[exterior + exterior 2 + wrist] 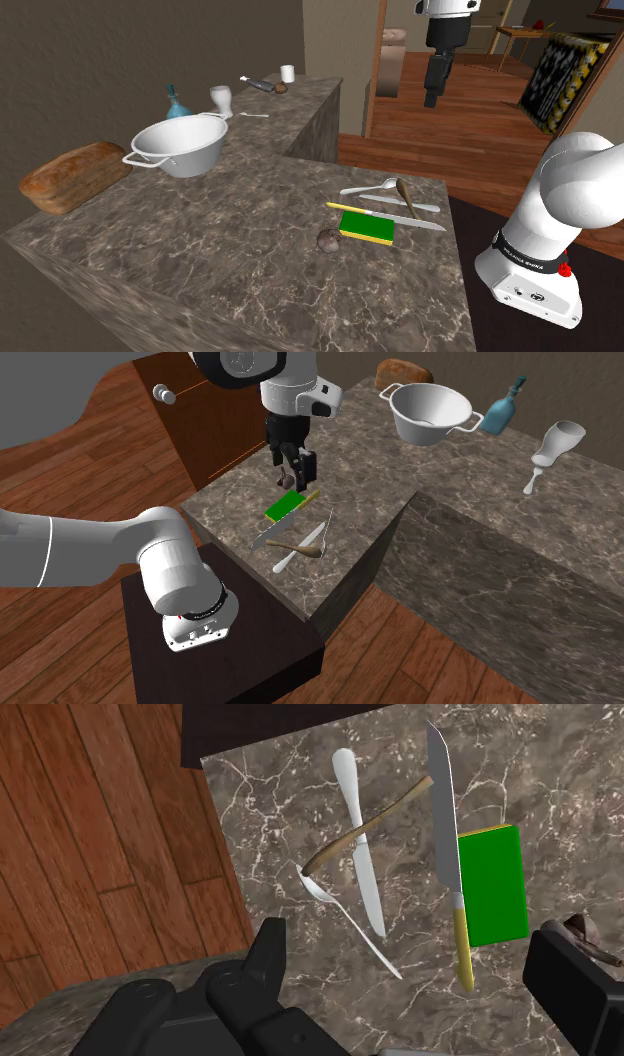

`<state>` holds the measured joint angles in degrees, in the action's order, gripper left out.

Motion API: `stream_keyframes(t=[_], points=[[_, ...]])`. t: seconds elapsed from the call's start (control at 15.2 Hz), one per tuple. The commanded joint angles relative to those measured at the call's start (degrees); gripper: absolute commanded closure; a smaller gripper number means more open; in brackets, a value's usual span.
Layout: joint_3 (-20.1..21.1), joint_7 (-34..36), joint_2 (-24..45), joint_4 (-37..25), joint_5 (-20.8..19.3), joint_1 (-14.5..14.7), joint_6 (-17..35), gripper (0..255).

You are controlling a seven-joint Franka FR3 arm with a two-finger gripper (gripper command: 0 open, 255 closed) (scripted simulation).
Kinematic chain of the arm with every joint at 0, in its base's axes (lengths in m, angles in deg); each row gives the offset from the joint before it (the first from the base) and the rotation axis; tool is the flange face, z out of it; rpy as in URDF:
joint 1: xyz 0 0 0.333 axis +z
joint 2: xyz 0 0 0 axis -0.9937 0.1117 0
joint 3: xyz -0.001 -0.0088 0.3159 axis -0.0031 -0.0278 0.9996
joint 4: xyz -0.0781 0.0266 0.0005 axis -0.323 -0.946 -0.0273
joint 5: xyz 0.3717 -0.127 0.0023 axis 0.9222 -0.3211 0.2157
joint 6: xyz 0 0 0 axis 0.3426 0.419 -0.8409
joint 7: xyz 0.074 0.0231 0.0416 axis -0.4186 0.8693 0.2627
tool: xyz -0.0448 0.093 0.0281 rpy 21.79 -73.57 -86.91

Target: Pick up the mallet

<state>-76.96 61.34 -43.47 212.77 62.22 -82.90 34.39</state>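
Several things share the dark marbled stone counter [200, 270], and we read them from the shoulder view's left. At the far left lies a brown loaf of bread [75, 175]. Just right of it stands a white two-handled pot [180, 148], with a blue glass bottle [177, 102] and a white goblet [220, 98] behind it on the far side.

Towards the counter's near right end we find a small brown thing with a rounded head. This thing lies on the stone just beside the left edge of a flat green rectangular sponge with a yellow side [366, 228]. Along the sponge's far edge lies a long steel knife with a yellow handle [388, 216]. Beyond that, the brown wooden mallet [407, 195] crosses a pale table knife [368, 187].

Right of all these, the all-black gripper [432, 98] hangs high, well clear of the counter and the mallet, and touches nothing. In the wrist view its fingers [265, 959] stand wide apart, with bare stone, the knife and the sponge between them. There the small brown thing shows past the tip of one finger, on the sponge's side, partly hidden by that finger and outside the gap. In the second exterior view the small brown thing shows just below the fingertips, on the sponge's far side.
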Motion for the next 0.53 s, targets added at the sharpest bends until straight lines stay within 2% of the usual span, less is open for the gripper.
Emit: stream_keyframes(t=[0.0, 0.46], points=[[0.0, 0.0, 0.0, 0.0, 0.0, 0.0, 0.0, 0], [4.3, 15.5, -1.6, 14.6, 2.0, -5.4, 14.9, 0]])
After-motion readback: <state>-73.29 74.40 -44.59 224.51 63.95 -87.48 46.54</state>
